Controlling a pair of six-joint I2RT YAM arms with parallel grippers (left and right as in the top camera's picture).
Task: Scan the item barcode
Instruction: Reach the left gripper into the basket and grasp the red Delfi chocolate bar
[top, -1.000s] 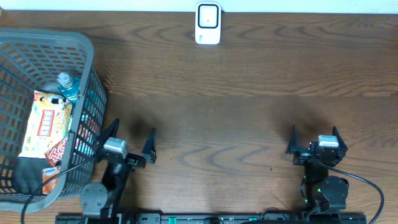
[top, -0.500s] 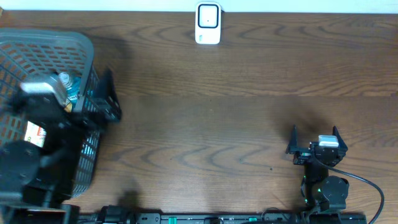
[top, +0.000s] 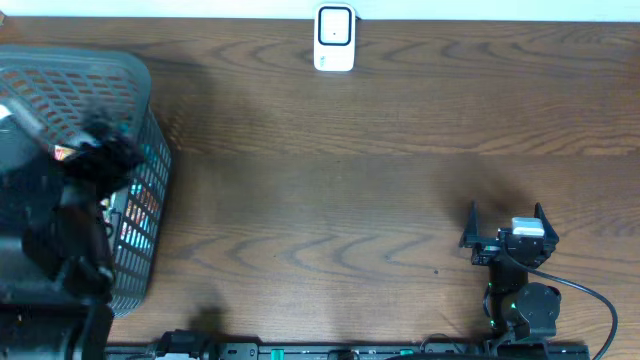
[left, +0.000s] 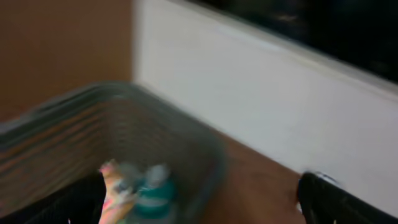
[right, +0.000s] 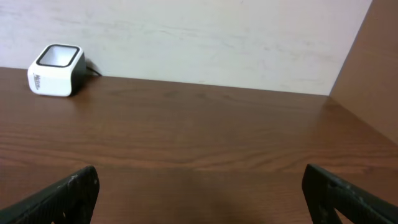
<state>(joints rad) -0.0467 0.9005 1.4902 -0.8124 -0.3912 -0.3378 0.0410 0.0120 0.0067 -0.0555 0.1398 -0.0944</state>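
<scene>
Both spread, empty: left hand (left: 205, 205) over basket (top: 143, 205), right hand (top: 506, 215) apart; items (left: 137, 183) axis blurred.

Grey mesh basket (top: 150, 195), white scanner (top: 334, 38)

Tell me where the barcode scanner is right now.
In the overhead view the white scanner stands at the far edge of the table, about midway across, well right of the basket.
</scene>
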